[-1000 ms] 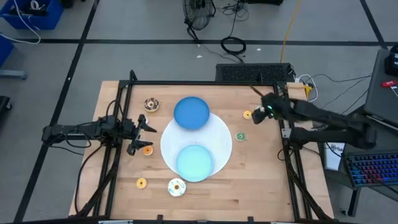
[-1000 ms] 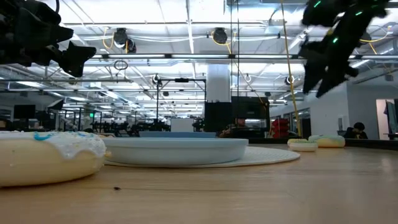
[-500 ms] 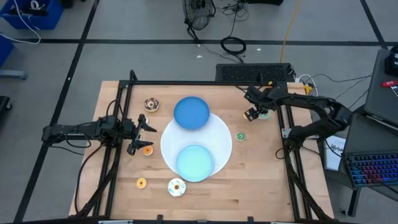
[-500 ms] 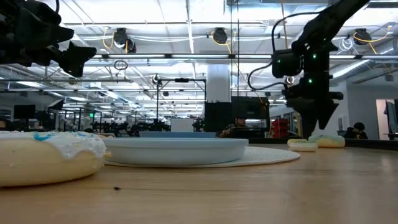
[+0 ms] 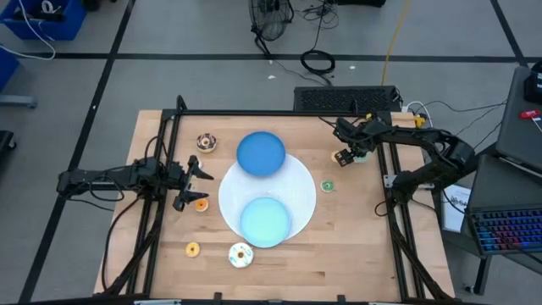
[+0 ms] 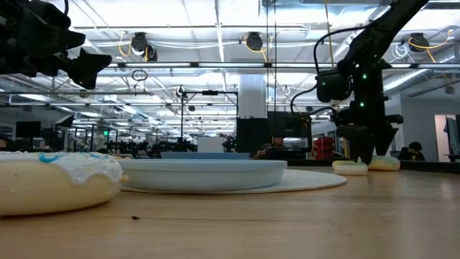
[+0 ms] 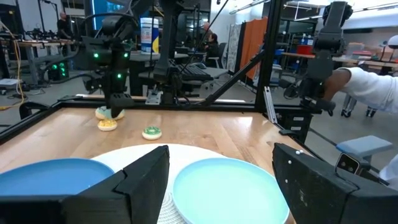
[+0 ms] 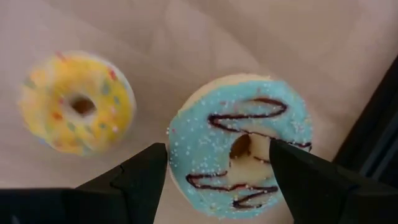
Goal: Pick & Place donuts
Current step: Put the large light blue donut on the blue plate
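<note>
My right gripper is open and points down over the teal donut near the table's far right corner. One finger stands on each side of the donut, and I see no touch. A small yellow donut lies flat beside it. My left gripper is open and hovers at the table's left side, near a tiny orange donut. The chocolate-sprinkled donut, a green one, another orange one and the white-frosted one lie flat on the table.
A blue plate and a light blue plate sit on a round white mat in the table's middle. A black frame rail runs close by the right gripper. A person's sleeve shows beyond the table.
My right gripper has swung from a slant over the table's far right corner to pointing down. It has come down over the teal donut, sinking a little more in the last half second. The donuts have not moved.
</note>
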`<state>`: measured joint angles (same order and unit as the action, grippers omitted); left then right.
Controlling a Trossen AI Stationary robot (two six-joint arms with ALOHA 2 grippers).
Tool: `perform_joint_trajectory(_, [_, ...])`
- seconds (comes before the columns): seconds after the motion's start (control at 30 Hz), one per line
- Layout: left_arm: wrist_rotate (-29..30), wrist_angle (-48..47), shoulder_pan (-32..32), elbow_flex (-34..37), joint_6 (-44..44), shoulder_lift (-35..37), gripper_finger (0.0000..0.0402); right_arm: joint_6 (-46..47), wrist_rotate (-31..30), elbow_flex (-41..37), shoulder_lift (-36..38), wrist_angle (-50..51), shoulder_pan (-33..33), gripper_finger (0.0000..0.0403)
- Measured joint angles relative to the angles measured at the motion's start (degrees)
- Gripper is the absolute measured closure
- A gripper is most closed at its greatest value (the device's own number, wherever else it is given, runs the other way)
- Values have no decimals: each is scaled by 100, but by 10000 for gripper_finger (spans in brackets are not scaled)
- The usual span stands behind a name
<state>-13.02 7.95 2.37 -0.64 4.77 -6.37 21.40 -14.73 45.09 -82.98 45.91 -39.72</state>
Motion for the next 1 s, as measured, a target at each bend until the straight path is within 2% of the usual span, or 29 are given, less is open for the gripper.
perform_joint_trajectory(0.27, [2, 2, 0, -1, 1, 0, 124, -8, -15, -270, 2, -134, 0, 134])
perform_joint_trajectory(0.4, [2, 2, -1, -1, 0, 0, 119, -96, -12, -272, 17, -203, 4, 154])
perform_joint_trajectory(0.7, [2, 0, 0, -1, 0, 0, 127, -183, 33, -281, 321, -214, 9, 277])
perform_joint_trajectory(0.9, [4, 1, -1, 0, 0, 0, 121, -328, 25, -283, 805, -312, 9, 364])
perform_joint_trajectory(1.0, [4, 1, -2, 1, 0, 0, 119, -434, 28, -233, 1124, -449, 9, 391])
